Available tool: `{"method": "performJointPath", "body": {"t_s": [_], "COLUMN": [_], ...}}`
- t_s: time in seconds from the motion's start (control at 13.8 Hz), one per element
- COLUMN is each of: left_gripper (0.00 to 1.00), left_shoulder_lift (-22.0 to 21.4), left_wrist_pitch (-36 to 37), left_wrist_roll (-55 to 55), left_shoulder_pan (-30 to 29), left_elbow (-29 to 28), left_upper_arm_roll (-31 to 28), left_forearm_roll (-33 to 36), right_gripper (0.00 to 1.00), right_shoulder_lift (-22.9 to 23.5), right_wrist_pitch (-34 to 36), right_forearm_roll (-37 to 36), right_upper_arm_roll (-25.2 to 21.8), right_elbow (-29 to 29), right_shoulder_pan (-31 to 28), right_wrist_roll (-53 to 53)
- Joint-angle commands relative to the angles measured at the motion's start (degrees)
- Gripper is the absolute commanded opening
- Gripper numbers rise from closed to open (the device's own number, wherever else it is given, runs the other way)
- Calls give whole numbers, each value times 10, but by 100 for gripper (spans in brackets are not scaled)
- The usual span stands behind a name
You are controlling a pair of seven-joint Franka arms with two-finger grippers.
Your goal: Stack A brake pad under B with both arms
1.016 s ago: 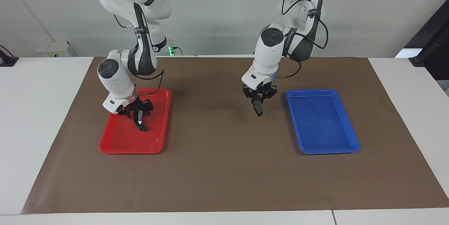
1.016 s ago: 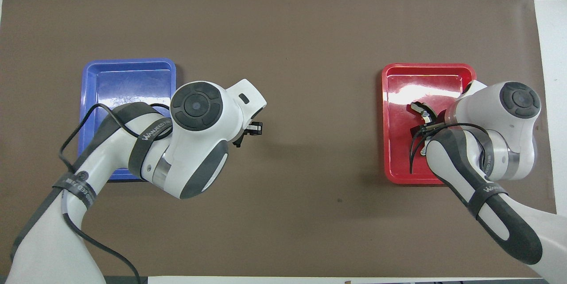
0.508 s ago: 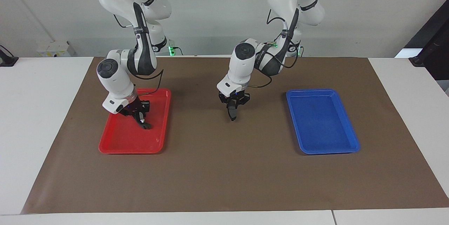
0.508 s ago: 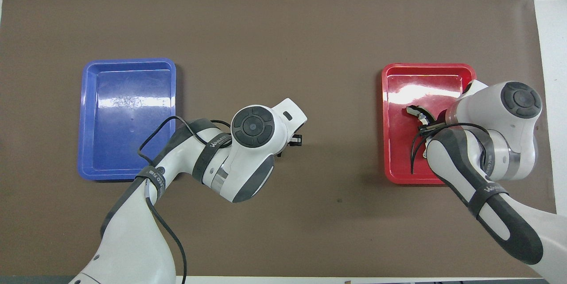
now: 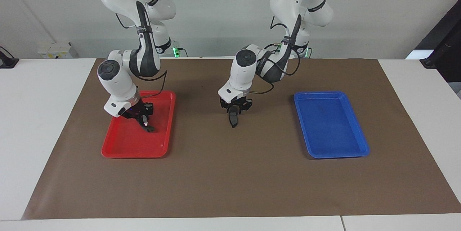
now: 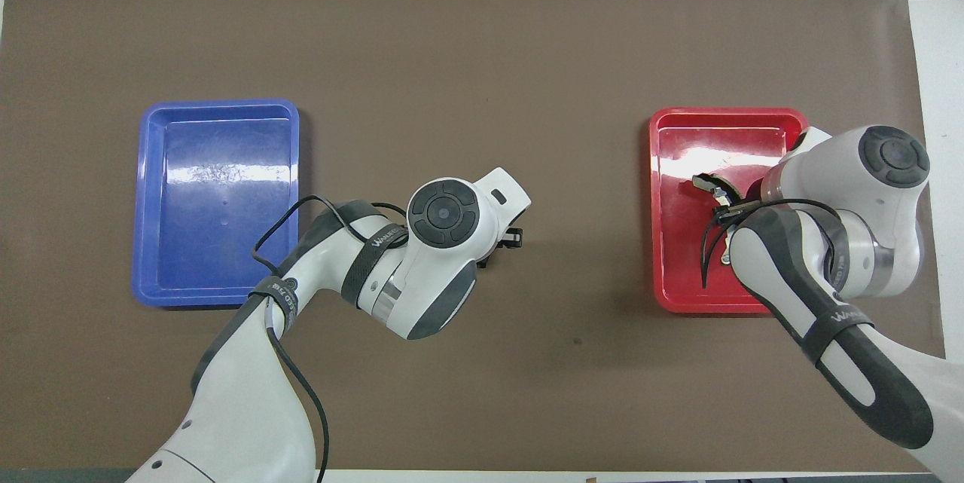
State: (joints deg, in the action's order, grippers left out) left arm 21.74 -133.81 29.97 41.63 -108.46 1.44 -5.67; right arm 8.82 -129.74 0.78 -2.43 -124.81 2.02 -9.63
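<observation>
Facing view: left tool (image 5: 233, 112) opens, letting go of dark, narrow A brake pad (image 5: 233, 119); right tool (image 5: 143, 118) clasps curved B (image 5: 147, 127).

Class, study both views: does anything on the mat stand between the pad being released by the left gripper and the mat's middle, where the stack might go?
Nothing visible does. The left gripper is releasing the A brake pad on bare brown mat; the blue tray lies apart, toward the left arm's end.

table (image 5: 43, 123) | brown mat (image 5: 234, 173) | red tray (image 5: 119, 150) | blue tray (image 5: 331, 126)
</observation>
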Motion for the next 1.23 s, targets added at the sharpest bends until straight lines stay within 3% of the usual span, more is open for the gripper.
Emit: {"method": "performJointPath", "body": {"t_s": [0.0,0.29,0.51,0.65,0.87,1.02,1.16], "left_gripper": [100,100,100,100,100,100,100], "left_shoulder_lift": [-48,-131,-172,-196,-231,-229,-223], "left_wrist_pitch": [69,219,292,324,359,425,465], "left_wrist_roll": [-4,-76,-251,-320,-401,-406,-410], "left_shoulder_pan": [-23,-141,-248,-307,-361,-382,-392], "left_elbow": [2,9,11,12,23,69,118], "left_upper_arm_roll": [-10,-10,-12,-12,-12,-12,-11], "left_forearm_roll": [-7,-3,0,19,51,52,68], "right_gripper": [0,0,0,0,0,0,0], "right_shoulder_lift": [-10,-1,9,17,78,152,170], "right_wrist_pitch": [59,163,167,158,141,138,116], "right_forearm_roll": [8,6,6,6,5,-2,-2], "right_upper_arm_roll": [5,54,124,135,136,135,136], "right_elbow": [53,154,178,185,239,315,323], "right_shoulder_pan": [1,1,3,53,146,190,207], "right_wrist_roll": [42,131,227,303,426,488,495]}}
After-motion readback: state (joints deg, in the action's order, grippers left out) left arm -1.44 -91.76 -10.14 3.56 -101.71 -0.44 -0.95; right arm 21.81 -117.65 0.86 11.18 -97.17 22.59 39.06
